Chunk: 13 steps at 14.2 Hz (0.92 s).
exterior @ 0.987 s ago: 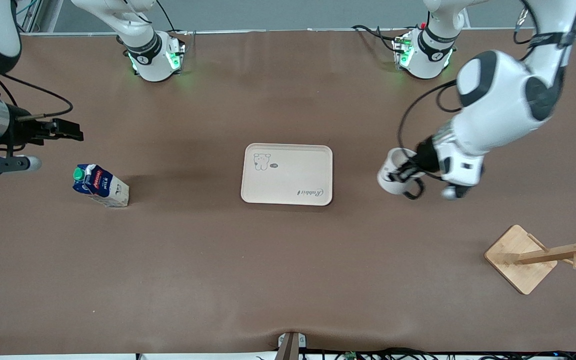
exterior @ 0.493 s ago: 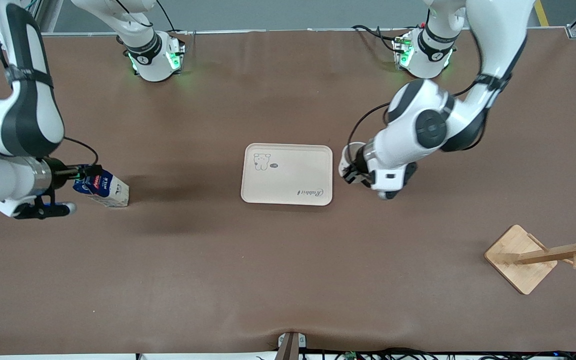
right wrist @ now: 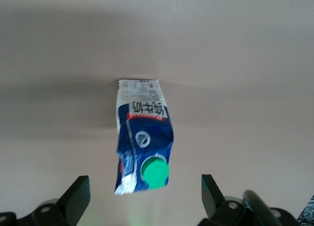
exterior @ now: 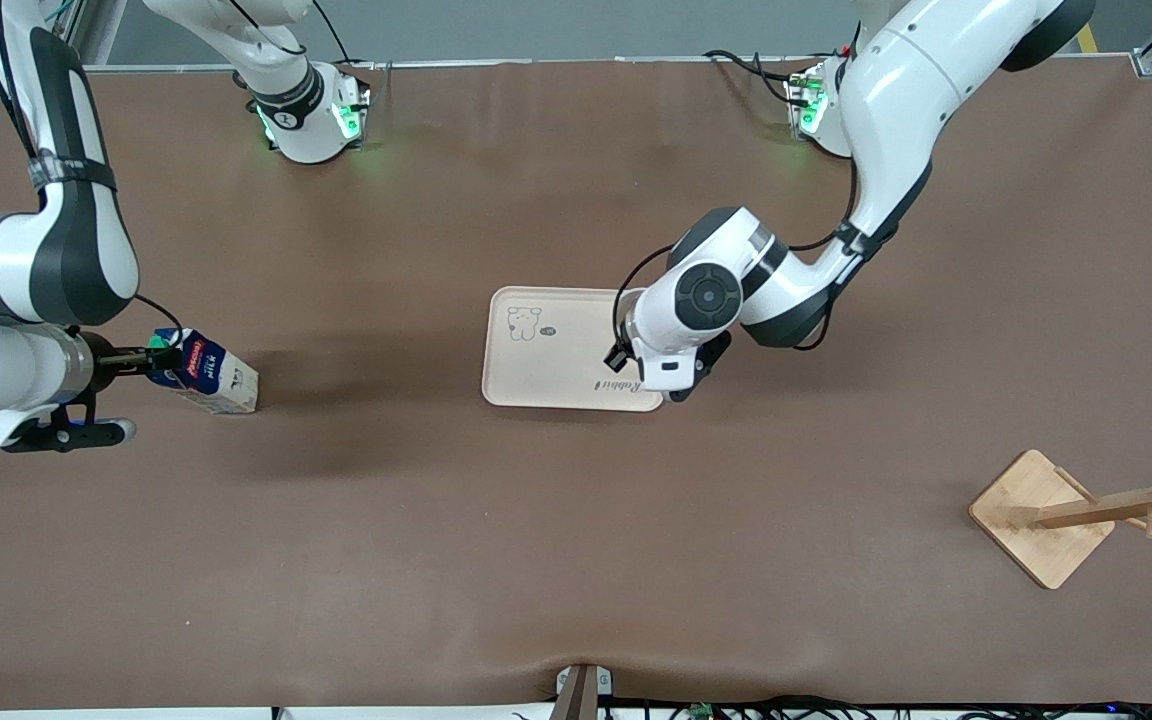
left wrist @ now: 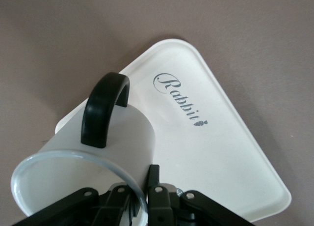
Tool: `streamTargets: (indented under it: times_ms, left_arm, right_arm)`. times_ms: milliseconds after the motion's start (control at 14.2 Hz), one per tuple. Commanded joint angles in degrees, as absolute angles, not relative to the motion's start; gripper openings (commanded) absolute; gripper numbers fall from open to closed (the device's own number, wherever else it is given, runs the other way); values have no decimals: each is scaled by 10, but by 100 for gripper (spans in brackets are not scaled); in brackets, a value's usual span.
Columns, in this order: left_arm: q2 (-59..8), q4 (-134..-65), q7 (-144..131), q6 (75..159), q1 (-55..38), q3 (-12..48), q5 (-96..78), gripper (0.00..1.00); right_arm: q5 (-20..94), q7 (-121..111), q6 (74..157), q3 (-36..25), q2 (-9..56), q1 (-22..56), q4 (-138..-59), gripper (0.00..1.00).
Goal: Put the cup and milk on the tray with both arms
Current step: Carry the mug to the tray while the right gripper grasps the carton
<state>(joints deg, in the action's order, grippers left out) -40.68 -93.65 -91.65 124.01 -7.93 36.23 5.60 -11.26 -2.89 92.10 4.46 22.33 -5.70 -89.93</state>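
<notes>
The white cup [left wrist: 93, 157] with its black handle [left wrist: 104, 109] hangs in my left gripper [left wrist: 142, 179], which is shut on the rim, one finger inside and one outside. It is over the left arm's end of the cream tray [left wrist: 216, 137], near the grey lettering. In the front view the left wrist [exterior: 681, 315] hides the cup over the tray [exterior: 556, 350]. The milk [exterior: 208, 373] stands on the table toward the right arm's end. My right gripper [exterior: 158, 357] is open above and short of it, with the green cap [right wrist: 155, 173] not yet between its fingers.
A wooden stand [exterior: 1046, 515] with pegs sits near the front camera at the left arm's end of the table. Brown table surface surrounds the tray and the milk.
My left arm has carried the cup from the table beside the tray to over the tray's end. My right gripper has come in from above and is still moving toward the milk.
</notes>
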Motion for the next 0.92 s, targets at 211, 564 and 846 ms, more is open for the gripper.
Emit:
streamTargets:
  times_ms: [211,564,846]
  left_arm:
    - [-448,-917,-920,1266,-97,361,70,0]
    - [-454,-917,-912,1267,-98,355,71,0]
    - [-454,-916,-910,1267,-97,349,71,44]
  right_arm:
    - [-119,-22,964,55,197,-64,-973,100]
    - [-118,-24,998,55,187,-69,-1007,100]
    - [-118,-25,1037,55,179,-80,-1052,100]
